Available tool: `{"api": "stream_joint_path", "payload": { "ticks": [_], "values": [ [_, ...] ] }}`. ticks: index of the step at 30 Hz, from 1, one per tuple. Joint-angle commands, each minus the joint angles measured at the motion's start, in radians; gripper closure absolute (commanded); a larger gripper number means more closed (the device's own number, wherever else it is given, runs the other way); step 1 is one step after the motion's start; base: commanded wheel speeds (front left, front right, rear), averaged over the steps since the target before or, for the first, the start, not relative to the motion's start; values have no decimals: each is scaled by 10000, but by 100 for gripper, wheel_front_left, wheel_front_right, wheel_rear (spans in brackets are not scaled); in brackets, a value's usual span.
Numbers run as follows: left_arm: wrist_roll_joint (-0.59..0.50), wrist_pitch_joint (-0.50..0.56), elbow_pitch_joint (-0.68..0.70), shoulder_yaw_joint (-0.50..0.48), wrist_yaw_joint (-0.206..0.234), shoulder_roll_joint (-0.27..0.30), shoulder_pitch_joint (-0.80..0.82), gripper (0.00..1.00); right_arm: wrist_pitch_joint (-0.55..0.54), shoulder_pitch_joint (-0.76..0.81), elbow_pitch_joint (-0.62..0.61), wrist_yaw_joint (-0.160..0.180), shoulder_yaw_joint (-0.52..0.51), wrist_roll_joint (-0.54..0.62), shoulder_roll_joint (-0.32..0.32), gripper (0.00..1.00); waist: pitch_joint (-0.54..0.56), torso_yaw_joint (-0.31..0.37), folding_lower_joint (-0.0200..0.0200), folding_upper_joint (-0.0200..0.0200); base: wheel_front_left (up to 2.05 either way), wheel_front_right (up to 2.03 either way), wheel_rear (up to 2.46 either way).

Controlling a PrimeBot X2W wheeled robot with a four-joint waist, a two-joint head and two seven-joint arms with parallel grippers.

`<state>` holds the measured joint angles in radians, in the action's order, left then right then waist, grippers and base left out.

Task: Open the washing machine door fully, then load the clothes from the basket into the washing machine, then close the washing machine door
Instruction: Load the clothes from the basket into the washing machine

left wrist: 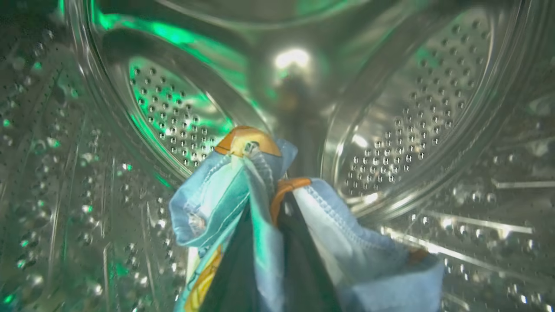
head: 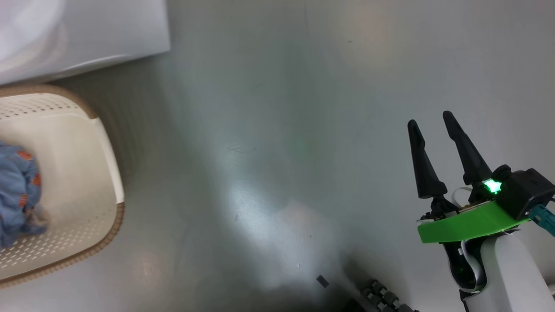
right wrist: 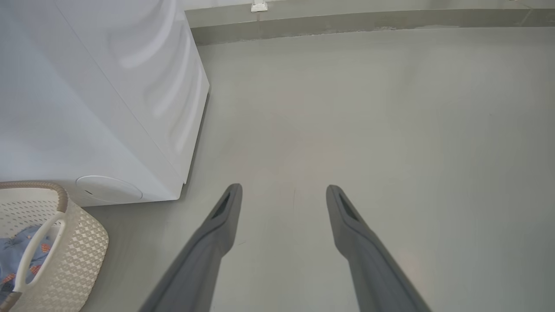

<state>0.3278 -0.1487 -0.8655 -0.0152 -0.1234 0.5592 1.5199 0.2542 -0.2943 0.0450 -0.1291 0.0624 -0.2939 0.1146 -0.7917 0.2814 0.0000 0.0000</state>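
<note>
My left gripper [left wrist: 272, 203] is inside the washing machine's steel perforated drum [left wrist: 403, 112] and is shut on a light blue garment [left wrist: 208, 195] with orange print. The fabric bunches over its dark fingers. More of the clothes [head: 17, 190] lie in the cream basket [head: 110, 173] at the left, beside the white washing machine [head: 78, 34]. My right gripper [head: 430, 120] hangs open over the bare floor to the right, holding nothing. In the right wrist view it [right wrist: 284, 190] points past the washing machine's side [right wrist: 86, 108] and the basket [right wrist: 82, 242]. The washing machine door is out of view.
Grey floor [head: 282, 130] stretches to the right of the machine and basket. A low wall skirting [right wrist: 347, 19] runs along the far side. Part of my wheeled base [head: 381, 297] shows at the bottom edge.
</note>
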Motion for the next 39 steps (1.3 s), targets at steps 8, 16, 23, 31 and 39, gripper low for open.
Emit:
{"api": "stream_joint_path", "payload": {
  "ticks": [8,16,23,31,39],
  "values": [
    [-228,-1088,247,-305,421,744,900,100,76,64,-142,-16,334,-90,-66,0,-167,272,0,0,0,0,0],
    [-486,-1127,-370,10,318,606,740,100,76,106,-103,-16,411,-85,-121,0,-118,297,0,0,0,0,0],
    [-765,-1095,-1246,530,244,466,857,35,76,76,-89,-16,441,-77,-136,0,-79,315,0,0,0,0,0],
    [-833,-1021,-1825,866,139,441,1136,0,76,7,-47,-16,439,-92,-164,0,-58,361,0,0,0,0,0],
    [-696,-1076,-2314,1110,25,262,898,0,76,-11,-2,-16,308,-56,-103,0,271,236,0,0,0,0,0]
  ]
}}
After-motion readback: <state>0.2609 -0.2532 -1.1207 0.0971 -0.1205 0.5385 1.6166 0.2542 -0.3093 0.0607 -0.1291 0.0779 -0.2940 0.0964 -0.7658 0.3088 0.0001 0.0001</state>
